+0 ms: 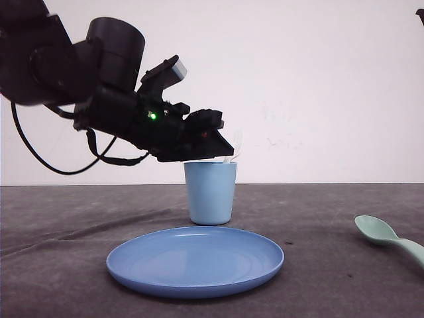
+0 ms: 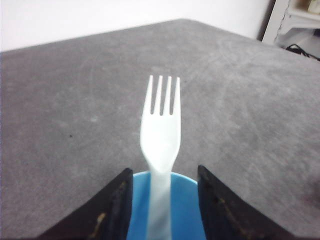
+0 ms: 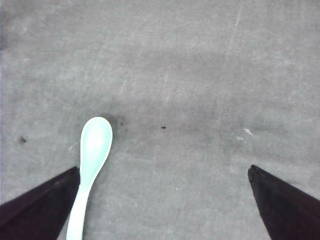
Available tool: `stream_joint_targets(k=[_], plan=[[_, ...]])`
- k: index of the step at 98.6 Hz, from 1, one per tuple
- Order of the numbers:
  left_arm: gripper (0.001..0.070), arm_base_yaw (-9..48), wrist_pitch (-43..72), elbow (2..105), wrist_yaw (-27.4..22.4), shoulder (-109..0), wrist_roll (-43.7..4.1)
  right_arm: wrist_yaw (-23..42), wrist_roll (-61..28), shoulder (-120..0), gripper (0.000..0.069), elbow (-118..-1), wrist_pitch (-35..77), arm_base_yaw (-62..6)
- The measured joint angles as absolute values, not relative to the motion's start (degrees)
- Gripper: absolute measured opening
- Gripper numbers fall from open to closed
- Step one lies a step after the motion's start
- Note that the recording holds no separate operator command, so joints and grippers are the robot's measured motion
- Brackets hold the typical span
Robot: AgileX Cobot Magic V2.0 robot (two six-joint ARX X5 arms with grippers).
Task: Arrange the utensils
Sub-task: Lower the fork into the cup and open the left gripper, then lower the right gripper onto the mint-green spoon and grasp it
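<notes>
So the left gripper (image 2: 162, 200), jaws apart, has the fork (image 2: 161, 125) standing handle-down in the cup (image 1: 210, 192); the wide-open right gripper (image 3: 165, 200) hangs over the spoon (image 3: 92, 160), handle pointing back toward it.

Left hand (image 1: 228, 142) hangs over the light blue cup (image 1: 211, 193), white fork (image 1: 236, 147) poking up at its tip above the cup rim. Round blue plate (image 1: 195, 260) lies in front of the cup on the grey worktop (image 1: 59, 265). Mint-green spoon (image 1: 387, 237) lies far right, well apart.
</notes>
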State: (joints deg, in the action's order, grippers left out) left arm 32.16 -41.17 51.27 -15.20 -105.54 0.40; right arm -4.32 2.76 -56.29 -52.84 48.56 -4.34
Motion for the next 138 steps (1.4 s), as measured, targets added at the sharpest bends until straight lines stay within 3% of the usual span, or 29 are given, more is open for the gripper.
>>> stream_joint_targets(k=[24, 40, 78, 101, 138], plan=[[0.0237, 31.1, -29.4, 51.3, -15.2, -90.0, 0.4, -4.6, 2.8, -56.3, 0.0680, -52.8, 48.5, -4.4], [0.0237, 27.9, -15.1, 51.4, -13.4, -78.0, 0.4, -4.8, 2.8, -56.3, 0.0680, -52.8, 48.5, -4.9], [0.0237, 10.5, 22.5, 51.4, -7.6, -51.4, -0.9, -7.5, 6.9, -59.4, 0.0680, -52.8, 48.6, -10.0], [0.0237, 2.0, 36.6, 51.4, -4.4, -46.1, -0.8, -7.2, 8.9, -65.5, 0.0680, -52.8, 48.1, -13.5], [0.0237, 1.7, 38.8, 51.4, -4.7, -46.5, -0.9, -1.4, 12.2, -77.9, 0.0671, -52.8, 41.2, -20.1]])
